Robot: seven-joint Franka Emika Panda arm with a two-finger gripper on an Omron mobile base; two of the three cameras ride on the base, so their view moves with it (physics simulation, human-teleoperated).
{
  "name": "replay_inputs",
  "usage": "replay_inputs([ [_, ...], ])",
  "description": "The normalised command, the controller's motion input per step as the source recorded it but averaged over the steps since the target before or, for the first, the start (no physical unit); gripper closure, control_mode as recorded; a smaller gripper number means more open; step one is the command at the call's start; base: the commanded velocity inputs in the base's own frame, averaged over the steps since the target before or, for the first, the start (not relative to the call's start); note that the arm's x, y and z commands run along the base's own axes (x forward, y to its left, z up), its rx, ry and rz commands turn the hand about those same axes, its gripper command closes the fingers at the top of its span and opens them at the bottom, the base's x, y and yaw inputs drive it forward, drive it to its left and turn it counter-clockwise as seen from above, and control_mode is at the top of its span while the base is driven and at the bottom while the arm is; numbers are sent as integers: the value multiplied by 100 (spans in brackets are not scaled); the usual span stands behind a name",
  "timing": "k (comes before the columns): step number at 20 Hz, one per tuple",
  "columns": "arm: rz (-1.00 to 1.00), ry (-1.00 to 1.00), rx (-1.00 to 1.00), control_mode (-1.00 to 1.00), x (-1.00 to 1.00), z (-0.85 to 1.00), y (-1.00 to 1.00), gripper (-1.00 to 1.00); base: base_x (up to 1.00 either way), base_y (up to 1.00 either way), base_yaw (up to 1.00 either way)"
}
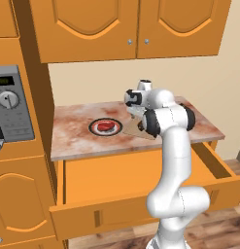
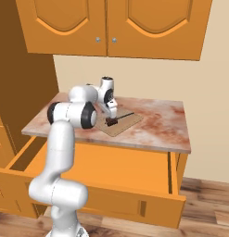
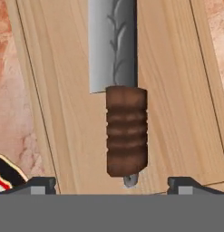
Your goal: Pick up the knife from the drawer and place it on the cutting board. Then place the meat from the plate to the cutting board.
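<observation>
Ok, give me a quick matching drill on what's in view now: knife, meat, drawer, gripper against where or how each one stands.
Things:
1. knife
2. meat
3. drawer
4. gripper

States:
A. pulled out below the counter
B. lying flat on the cutting board
C. open, fingertips apart either side of the handle end
D. on the plate

Pairs: 1-B, 2-D, 3-A, 4-C
</observation>
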Motion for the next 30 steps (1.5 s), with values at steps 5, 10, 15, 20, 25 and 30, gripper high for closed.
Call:
replay_inputs([
  [5,0,-12,0,-100,-19,0,80,-100,0,0,0],
  [10,5,-13,0,-100,-1,7,60,-100,0,0,0],
  [15,3,-9,0,-100,0,18,52,-100,0,0,0],
  [20,0,4,0,-100,0,9,44,-100,0,0,0],
  [25,0,2,0,-100,0,0,33,-100,0,0,0],
  [30,0,0,0,-100,9,0,20,-100,0,0,0],
])
